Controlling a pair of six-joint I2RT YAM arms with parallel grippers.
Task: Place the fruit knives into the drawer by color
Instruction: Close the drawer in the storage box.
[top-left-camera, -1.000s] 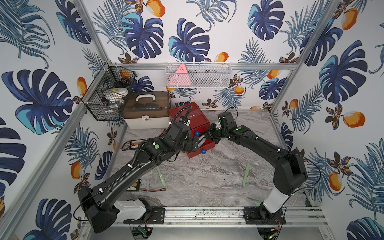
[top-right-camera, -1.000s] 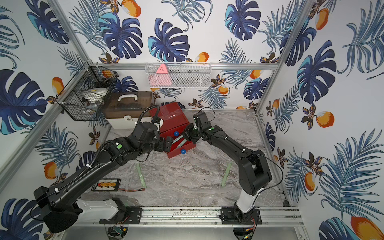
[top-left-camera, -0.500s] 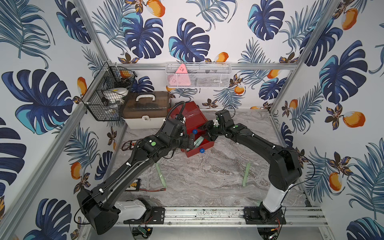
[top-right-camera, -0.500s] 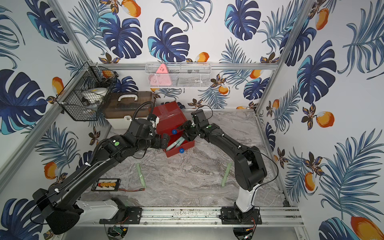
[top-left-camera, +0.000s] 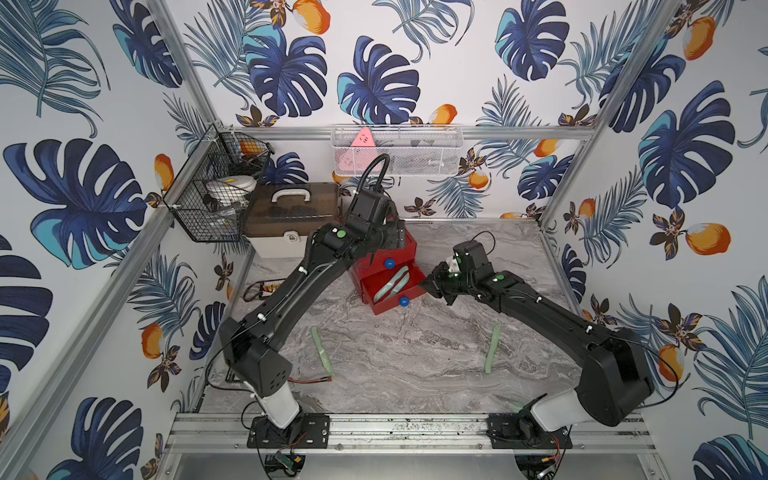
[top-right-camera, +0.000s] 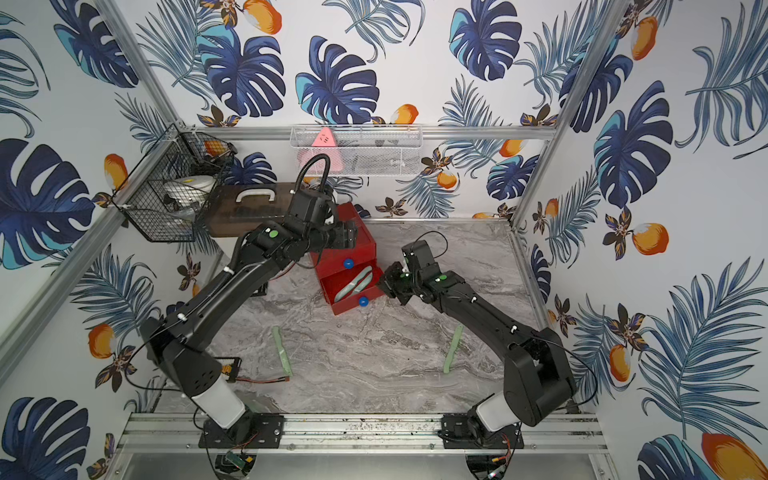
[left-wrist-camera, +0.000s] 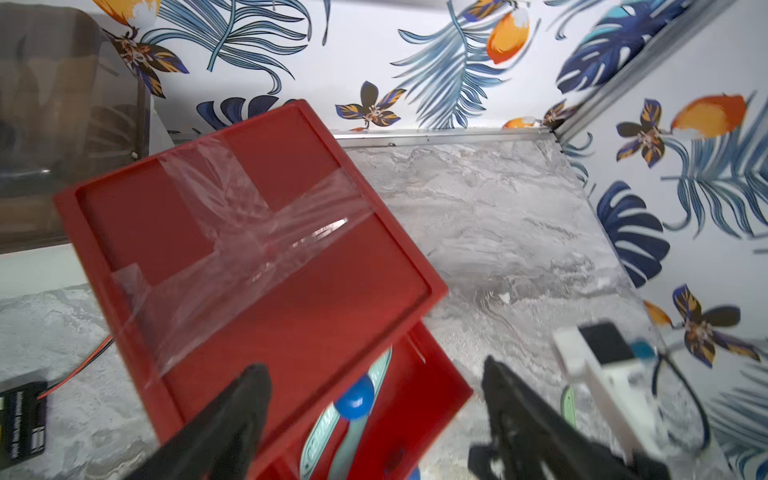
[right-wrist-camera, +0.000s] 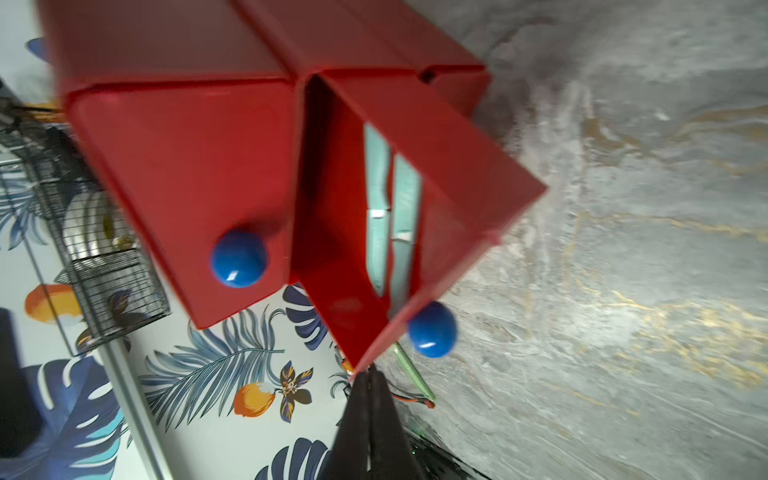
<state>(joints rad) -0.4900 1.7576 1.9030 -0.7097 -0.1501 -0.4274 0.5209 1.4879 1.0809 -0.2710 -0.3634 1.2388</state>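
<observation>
Two teal-blue curved plastic knives (top-left-camera: 390, 284) lie side by side in the pulled-out middle drawer (top-left-camera: 384, 309) of the glossy red three-drawer plastic chest (top-left-camera: 409, 249). The chest stands at 12 o'clock on the grey marble table (top-left-camera: 415, 374). One pale green plastic knife (top-left-camera: 321, 351) lies flat at 8 o'clock, and a second green knife (top-left-camera: 491, 349) at 4 o'clock. The left gripper (left-wrist-camera: 374, 365) hangs over the chest's taped top, jaws wide and empty. The right gripper (right-wrist-camera: 368, 374), at the drawer's 3 o'clock, is pinched closed on nothing, tips just beside the drawer's front corner.
</observation>
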